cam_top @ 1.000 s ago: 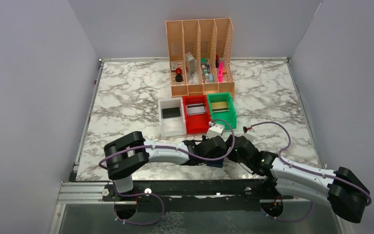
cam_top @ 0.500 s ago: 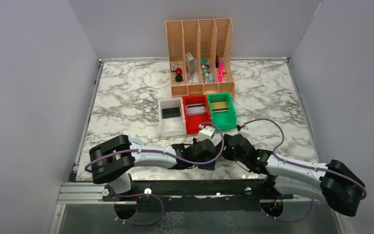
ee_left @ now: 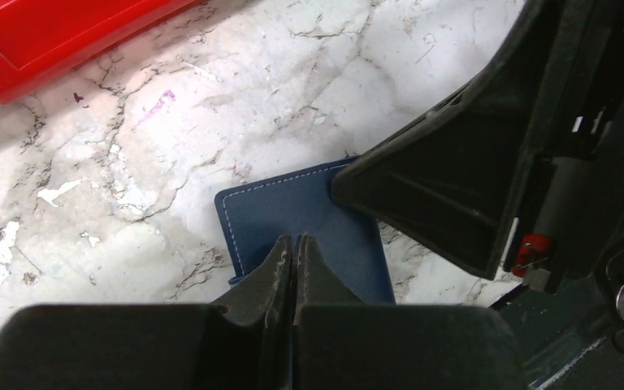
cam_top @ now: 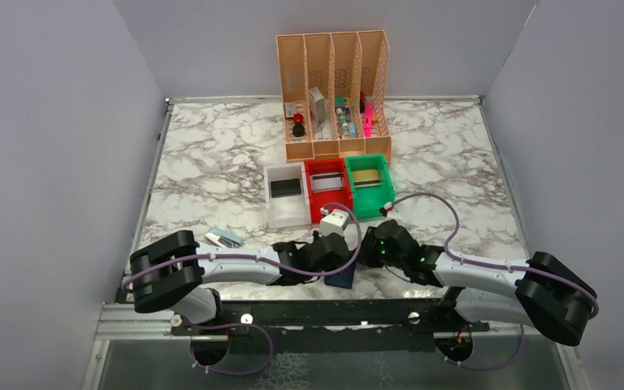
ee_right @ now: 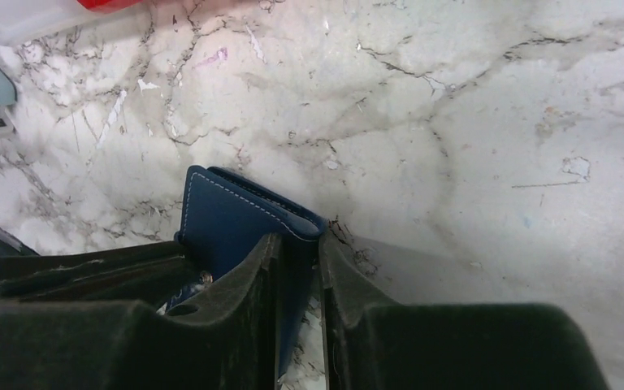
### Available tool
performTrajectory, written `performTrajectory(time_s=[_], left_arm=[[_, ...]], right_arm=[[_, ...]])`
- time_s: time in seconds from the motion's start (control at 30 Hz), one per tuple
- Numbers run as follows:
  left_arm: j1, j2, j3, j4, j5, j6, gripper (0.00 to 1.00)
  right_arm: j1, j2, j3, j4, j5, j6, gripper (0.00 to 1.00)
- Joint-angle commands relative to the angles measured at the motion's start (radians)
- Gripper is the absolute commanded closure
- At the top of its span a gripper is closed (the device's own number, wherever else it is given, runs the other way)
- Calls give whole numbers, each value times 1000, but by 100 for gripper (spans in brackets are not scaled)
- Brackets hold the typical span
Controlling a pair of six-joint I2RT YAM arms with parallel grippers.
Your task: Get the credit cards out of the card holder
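The navy card holder lies folded near the table's front edge, between my two arms. My left gripper is shut, its tips resting on the card holder's flat blue panel; nothing shows between them. My right gripper straddles the stitched fold of the card holder, jaws closed in on it. In the top view the left gripper and right gripper meet over it. A black credit card, a silver one and a gold one lie in the bins.
A white bin, a red bin and a green bin stand in a row behind the grippers. The orange file rack is further back. A light-blue stapler lies just behind the left arm.
Both arms have slid left along the front edge and the card holder went with them. The right jaws closed in around its fold. The stapler has come out from under the left arm.
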Motion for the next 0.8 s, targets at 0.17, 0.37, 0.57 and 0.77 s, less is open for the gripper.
performTrajectory(time_s=[0.17, 0.37, 0.57, 0.77], left_arm=[[-5, -74, -39, -18, -36, -27, 99], [-5, -83, -26, -89, -34, -5, 42], [-5, 6, 24, -167, -4, 4, 33], [-16, 19, 35, -150, 7, 5, 31]], right_arm=[[2, -78, -61, -58, 39, -13, 75], [1, -88, -20, -91, -5, -54, 66], [2, -102, -2, -111, -19, -79, 61], [2, -74, 22, -127, -25, -93, 60]])
